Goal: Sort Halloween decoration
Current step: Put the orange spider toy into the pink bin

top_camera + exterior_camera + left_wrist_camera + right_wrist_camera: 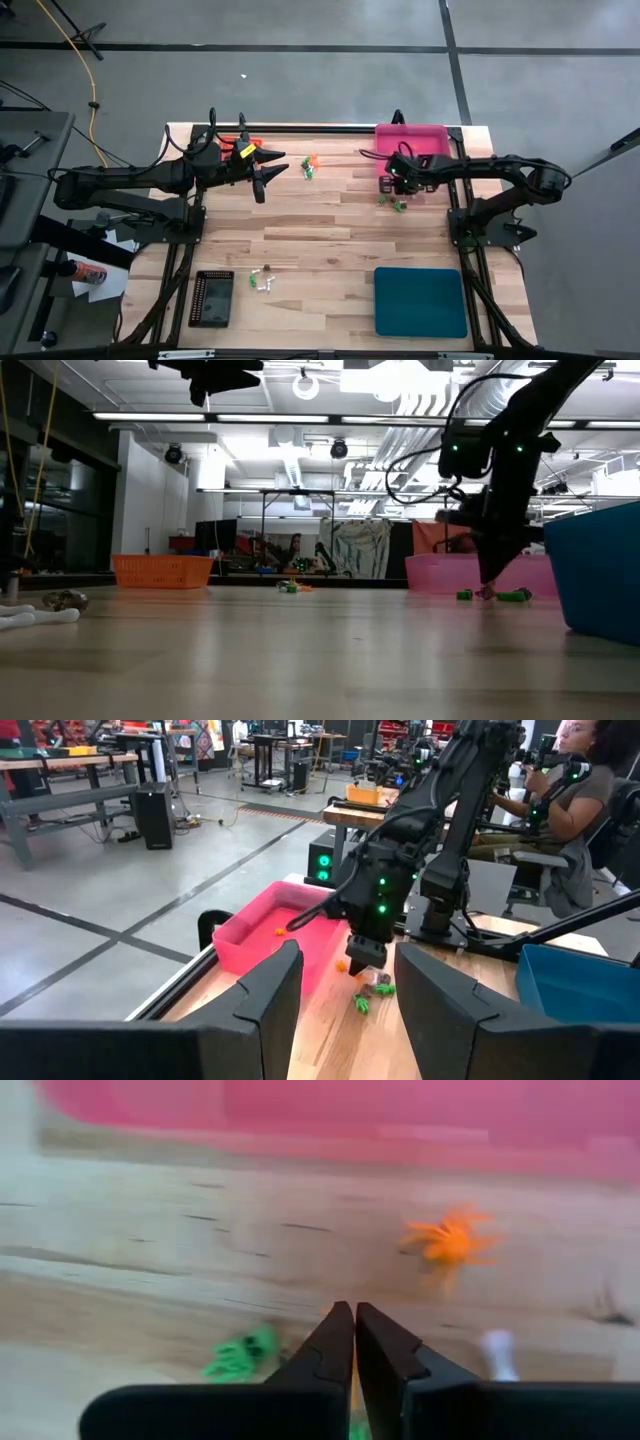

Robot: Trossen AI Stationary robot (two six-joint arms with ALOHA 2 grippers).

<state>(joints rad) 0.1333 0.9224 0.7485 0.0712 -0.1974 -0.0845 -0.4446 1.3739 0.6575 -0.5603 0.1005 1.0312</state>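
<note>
The right gripper (388, 186) is down at the table (320, 235) just in front of the pink tray (412, 138), its two fingers (340, 1342) pressed together with hardly a gap; whether anything is pinched between them cannot be told. Around its tips lie several of the small decorations: an orange spider (449, 1240), a green trinket (240, 1356) and a white piece (497, 1350) close by, with more green bits (398, 205) on the wood beside the gripper. Another orange piece (278, 931) lies inside the pink tray.

The left gripper (262, 178) hangs above the table near the orange tray (243, 143), fingers (262, 992) apart and holding nothing. A second small group of green and orange trinkets (310, 166) sits on the wood between the two arms, nearer the far edge. White and dark pieces (262, 279) lie near the front, next to the black tray (211, 298) (which has rows of tiny compartments). The teal tray (420, 301) sits at the front right, well apart from them. In the room beyond, a seated person (570, 800) shows behind the right arm.
</note>
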